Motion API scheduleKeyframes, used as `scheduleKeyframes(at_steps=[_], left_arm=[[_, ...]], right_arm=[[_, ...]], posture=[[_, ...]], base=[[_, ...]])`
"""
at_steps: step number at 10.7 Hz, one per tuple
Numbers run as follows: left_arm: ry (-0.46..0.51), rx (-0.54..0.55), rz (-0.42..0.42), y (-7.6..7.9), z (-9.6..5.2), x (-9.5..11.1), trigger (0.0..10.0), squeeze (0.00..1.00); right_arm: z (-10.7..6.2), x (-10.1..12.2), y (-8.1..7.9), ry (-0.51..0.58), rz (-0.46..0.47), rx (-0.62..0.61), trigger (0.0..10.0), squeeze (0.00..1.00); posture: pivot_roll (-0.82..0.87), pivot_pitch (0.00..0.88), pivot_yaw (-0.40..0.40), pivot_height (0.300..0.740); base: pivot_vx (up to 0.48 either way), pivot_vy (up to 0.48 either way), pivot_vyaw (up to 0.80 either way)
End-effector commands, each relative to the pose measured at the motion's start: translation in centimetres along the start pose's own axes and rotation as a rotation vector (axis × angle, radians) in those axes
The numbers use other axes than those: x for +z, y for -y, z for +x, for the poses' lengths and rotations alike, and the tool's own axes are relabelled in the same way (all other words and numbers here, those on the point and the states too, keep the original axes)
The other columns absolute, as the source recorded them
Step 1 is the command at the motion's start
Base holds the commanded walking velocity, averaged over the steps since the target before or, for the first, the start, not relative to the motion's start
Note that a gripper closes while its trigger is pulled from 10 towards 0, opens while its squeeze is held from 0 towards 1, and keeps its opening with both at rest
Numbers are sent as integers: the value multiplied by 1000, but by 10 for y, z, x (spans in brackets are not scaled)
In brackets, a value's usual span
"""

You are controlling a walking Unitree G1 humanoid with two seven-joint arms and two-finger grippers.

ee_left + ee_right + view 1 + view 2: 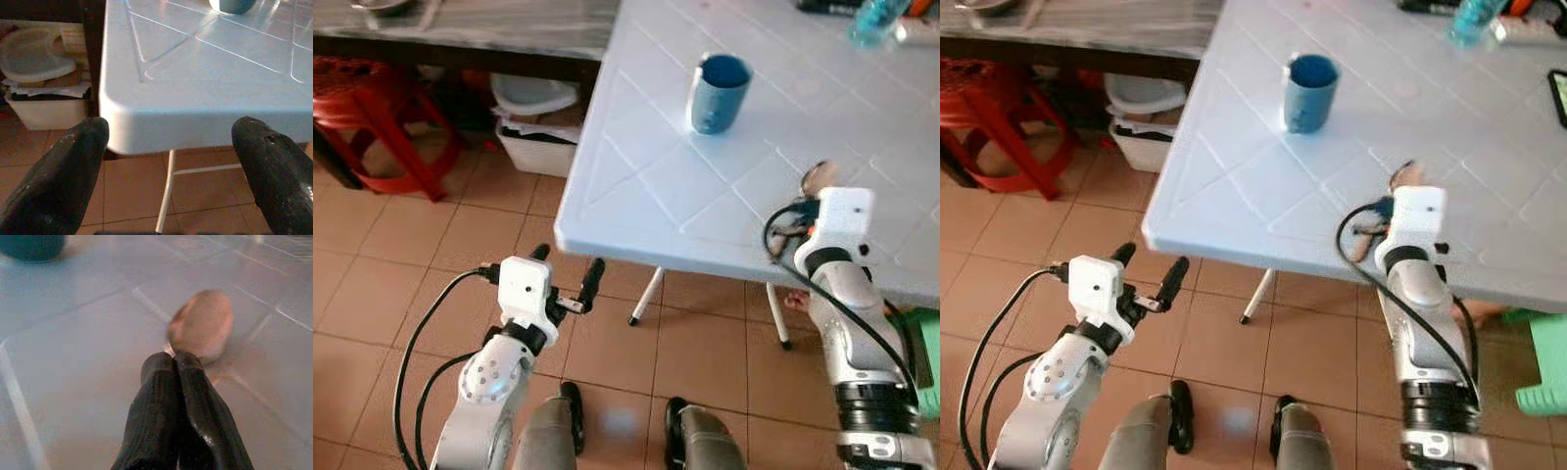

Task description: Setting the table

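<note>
Nearest the camera, the robot's own grey legs and black feet (571,416) stand on the terracotta tiled floor (401,284). Just ahead on the left, the left gripper (566,274) hangs at about the level of the tabletop and short of the table's near corner, its two long black fingers (58,171) spread wide apart with nothing between them. On the right, the right gripper (176,367) reaches over the near part of the pale blue plastic table with moulded diagonal grooves (636,186); its fingers (161,401) are pressed together around the handle of a metal spoon with an oval, pinkish-reflecting bowl (201,325), and the spoon's bowl sticks out just past the fingertips, low over the tabletop; whether it touches the surface cannot be made out. Farther in, well apart from the spoon, a dark blue cylindrical mug (719,93) stands upright on the table. Under and beside the table's left edge sits a white plastic bin holding a pale lid or basin (536,122), and to its left a red plastic stool (382,117) stands on the tiles. Behind these runs a dark-framed table with a grey streaked top (489,24). At the far right corner of the blue table a translucent teal bottle (879,20) is partly cut off by the frame.
</note>
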State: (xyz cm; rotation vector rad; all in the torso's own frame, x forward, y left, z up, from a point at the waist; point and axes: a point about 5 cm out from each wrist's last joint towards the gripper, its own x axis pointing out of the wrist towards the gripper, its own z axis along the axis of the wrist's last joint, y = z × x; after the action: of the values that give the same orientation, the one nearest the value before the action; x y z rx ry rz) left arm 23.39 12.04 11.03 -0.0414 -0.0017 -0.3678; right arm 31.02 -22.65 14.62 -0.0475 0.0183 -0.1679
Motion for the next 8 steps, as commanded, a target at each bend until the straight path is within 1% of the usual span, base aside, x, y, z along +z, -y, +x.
scheduleKeyframes(at_steps=[1, 2, 3, 4, 6, 7, 8], left_arm=[[5, -2, 2, 0, -1, 1, 10000, 0], [7, -3, 1, 0, -1, 2, 10000, 0], [9, -5, 0, 1, -1, 2, 10000, 0], [11, -9, -1, 1, -1, 2, 10000, 0], [13, -14, 0, 1, 0, 2, 10000, 0], [13, -15, 1, 1, 0, 2, 10000, 0], [15, -18, 2, 1, 0, 3, 10000, 0]], right_arm=[[-2, 7, 2, 38, 48, -4, 10000, 1000], [-3, 6, 0, 13, 101, -9, 10000, 1000], [-4, 6, -2, 7, 132, -48, 10000, 1000], [-5, 10, -4, 22, 183, -69, 10000, 1000], [-6, 11, -9, 1, 291, -59, 10000, 1000], [-7, 10, -10, -11, 313, -66, 10000, 1000], [-13, 9, -13, -25, 350, -81, 10000, 1000]], posture=[[-13, 247, 23, 740], [-13, 246, 23, 740], [-15, 244, 22, 740], [-16, 244, 22, 740], [-16, 242, 22, 740], [-13, 241, 23, 740], [-11, 239, 23, 740]], base=[[0, 0, 0], [0, 0, 0], [0, 0, 0], [0, 0, 0], [0, 0, 0], [0, 0, 0], [0, 0, 0]])
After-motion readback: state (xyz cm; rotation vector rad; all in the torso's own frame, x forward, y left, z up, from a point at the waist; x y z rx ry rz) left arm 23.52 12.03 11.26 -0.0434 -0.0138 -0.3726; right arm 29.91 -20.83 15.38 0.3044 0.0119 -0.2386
